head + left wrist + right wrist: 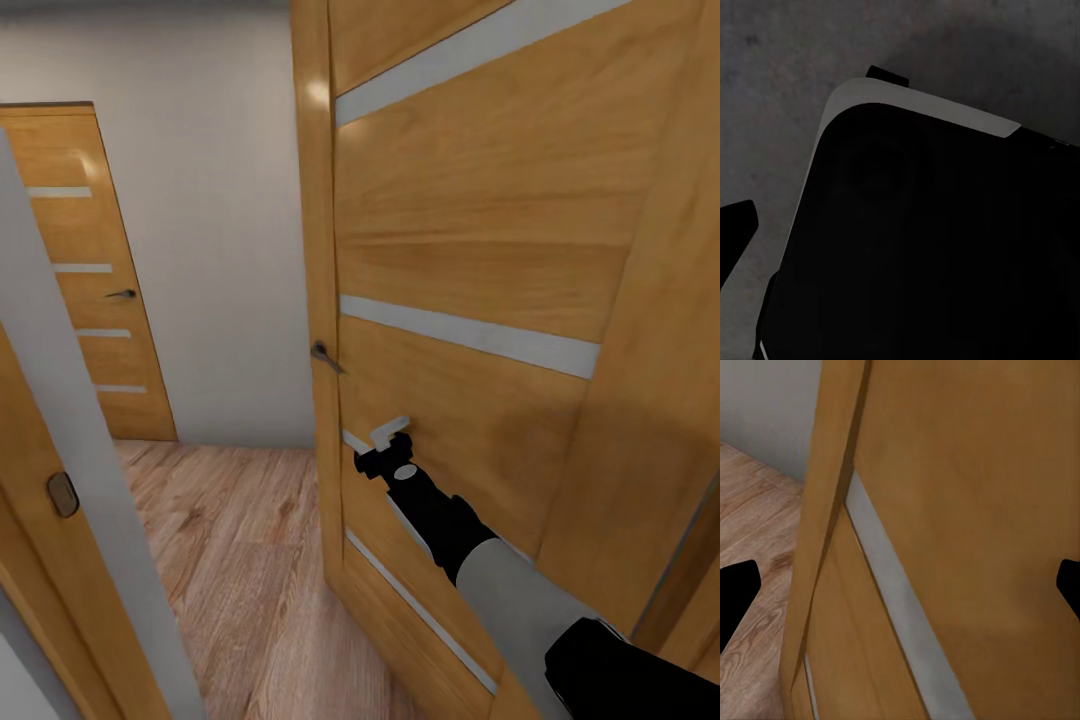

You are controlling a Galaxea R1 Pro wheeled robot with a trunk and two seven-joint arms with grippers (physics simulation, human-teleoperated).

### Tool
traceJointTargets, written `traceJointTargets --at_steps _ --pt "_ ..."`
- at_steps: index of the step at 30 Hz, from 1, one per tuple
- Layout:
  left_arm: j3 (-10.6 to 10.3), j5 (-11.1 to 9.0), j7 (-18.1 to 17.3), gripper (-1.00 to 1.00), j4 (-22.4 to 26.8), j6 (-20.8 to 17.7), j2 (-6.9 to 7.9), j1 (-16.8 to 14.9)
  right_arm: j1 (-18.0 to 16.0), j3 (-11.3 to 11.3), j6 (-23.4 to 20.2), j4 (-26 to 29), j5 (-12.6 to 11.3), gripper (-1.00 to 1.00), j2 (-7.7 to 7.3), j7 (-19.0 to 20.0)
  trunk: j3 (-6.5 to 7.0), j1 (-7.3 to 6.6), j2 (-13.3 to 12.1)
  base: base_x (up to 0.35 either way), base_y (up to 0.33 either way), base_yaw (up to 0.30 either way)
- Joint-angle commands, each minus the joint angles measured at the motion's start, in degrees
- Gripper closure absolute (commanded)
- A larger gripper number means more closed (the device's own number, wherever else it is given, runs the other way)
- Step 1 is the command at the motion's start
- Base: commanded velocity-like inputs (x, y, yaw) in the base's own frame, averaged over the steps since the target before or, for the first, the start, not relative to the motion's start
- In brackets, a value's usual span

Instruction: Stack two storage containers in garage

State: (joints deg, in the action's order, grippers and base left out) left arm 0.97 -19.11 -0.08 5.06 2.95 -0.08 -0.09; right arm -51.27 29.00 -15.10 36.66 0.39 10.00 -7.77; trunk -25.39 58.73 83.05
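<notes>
Hallway, wood plank floor (240,560), right gripper (392,436) spread wide against the open wooden door (460,260) below its handle (325,355), left gripper state can't tell, containers not visible here; likely light, stiff, thin-walled, so grip opposite rims two-handed.
</notes>
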Motion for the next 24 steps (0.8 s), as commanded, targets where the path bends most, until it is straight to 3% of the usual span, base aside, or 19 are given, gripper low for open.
traceJointTargets --at_steps 1,10,16,24 --pt "0.1 -0.2 0.0 -1.0 0.0 0.1 -0.01 0.0 -0.1 0.0 -0.4 0.0 0.6 -1.0 0.0 -0.7 -0.06 0.0 0.0 0.001 0.0 0.0" --pt "0.2 -0.2 0.0 -1.0 0.0 0.1 -0.01 0.0 -0.1 0.1 0.0 -0.2 0.3 -1.0 0.0 -1.0 -0.06 0.0 0.0 0.0 0.0 0.0" --pt "0.2 -0.4 0.0 -1.0 0.0 0.1 -0.01 0.0 0.1 0.1 0.5 -0.5 0.2 -1.0 0.0 -4.1 -0.06 0.0 0.0 0.0 0.0 0.0" --pt "0.2 -0.4 0.0 -1.0 0.0 0.1 -0.01 0.0 0.7 0.2 0.6 -1.2 0.5 -1.0 0.0 -4.8 -0.06 0.0 0.0 0.0 0.0 0.0"
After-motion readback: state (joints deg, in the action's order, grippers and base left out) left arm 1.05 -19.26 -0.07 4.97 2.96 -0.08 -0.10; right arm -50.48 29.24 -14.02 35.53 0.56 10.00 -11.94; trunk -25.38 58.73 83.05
